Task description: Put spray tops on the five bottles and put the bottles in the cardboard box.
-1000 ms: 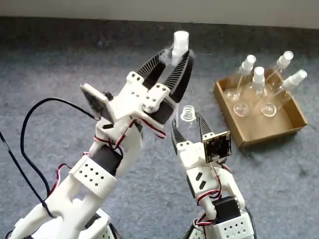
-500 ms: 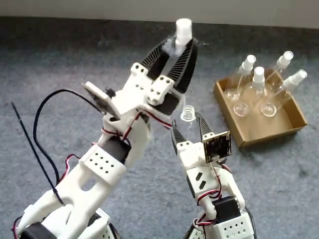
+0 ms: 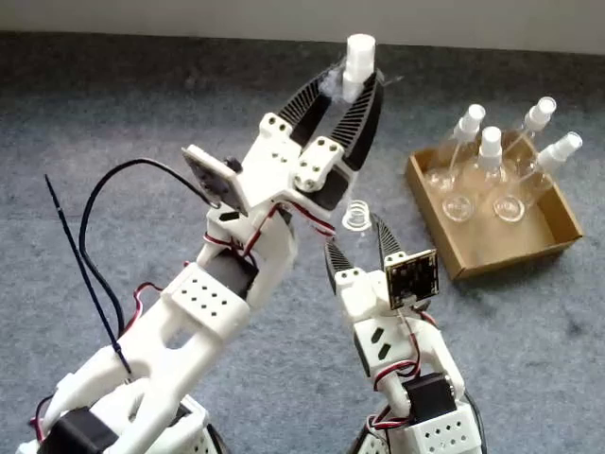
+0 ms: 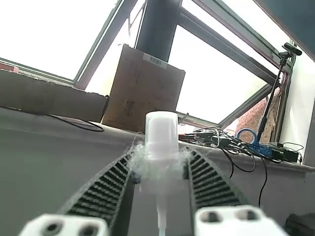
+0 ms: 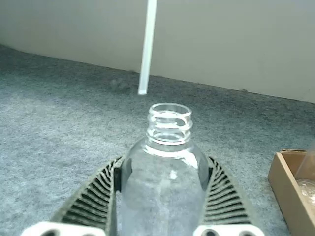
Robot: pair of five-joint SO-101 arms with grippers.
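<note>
Worktop and room. The worktop (image 3: 113,142) is covered in grey short-pile carpet and meets a pale wall (image 3: 189,17) at its far edge. The cardboard box (image 3: 501,248) sits on the carpet beside the right arm and holds four capped bottles (image 3: 487,175) that lean against one another. In the left wrist view, large window panes (image 4: 54,34) with dark frames rise behind a ledge. A brown cardboard panel (image 4: 142,88) leans against the glass, and tangled cables (image 4: 231,142) lie along the ledge.

End effectors. The left end effector (image 3: 350,90) (image 4: 160,162) is raised high and closed narrowly on a white spray top (image 3: 359,59) (image 4: 161,135). The right end effector (image 3: 355,232) (image 5: 165,169) grips the fifth bottle (image 3: 355,216) (image 5: 165,162) upright by its body. The bottle's threaded neck is open. In the right wrist view the dip tube (image 5: 146,44) hangs with its end clear of the neck, not inside it.

Change from the earlier frames. The left arm has swung toward the box side, carrying the spray top farther across and slightly higher in the high view. Its black cable (image 3: 95,236) has shifted with it. The right arm, the fifth bottle and the box contents are unchanged.
</note>
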